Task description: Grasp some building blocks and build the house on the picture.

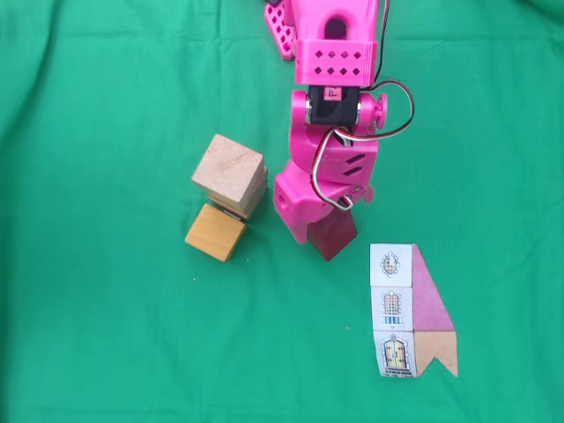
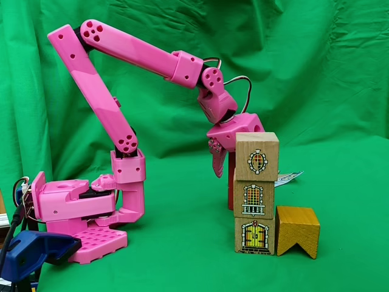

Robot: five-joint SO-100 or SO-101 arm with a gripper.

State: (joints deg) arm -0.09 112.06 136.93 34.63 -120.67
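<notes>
- In a fixed view from above, an orange-yellow block (image 1: 215,233) lies on the green cloth (image 1: 97,335) left of centre, touching the lower edge of a pale wooden stack (image 1: 230,174) whose top face is plain wood.
- From the side, that stack is three pale cubes (image 2: 256,193) one on another, printed with a round window, a tall window and a door; the orange-yellow block (image 2: 297,230), notched underneath, sits against the bottom cube on its right.
- Just right of the stack in the view from above, the pink gripper (image 1: 328,231) points down at the cloth, with the dark red wedge (image 1: 334,234) between its fingers and its lower tip sticking out below them.
- In the side view the gripper (image 2: 222,163) hangs behind and left of the top cube; one pink finger (image 2: 216,159) shows, and a red strip of the wedge (image 2: 231,182) runs down behind the stack. The fingers look open around the wedge, though the far one is hidden.
- Towards the lower right of the cloth, apart from the blocks, lies the picture (image 1: 411,310): three white squares in a column, a pink triangle and a tan notched shape beside them.
</notes>
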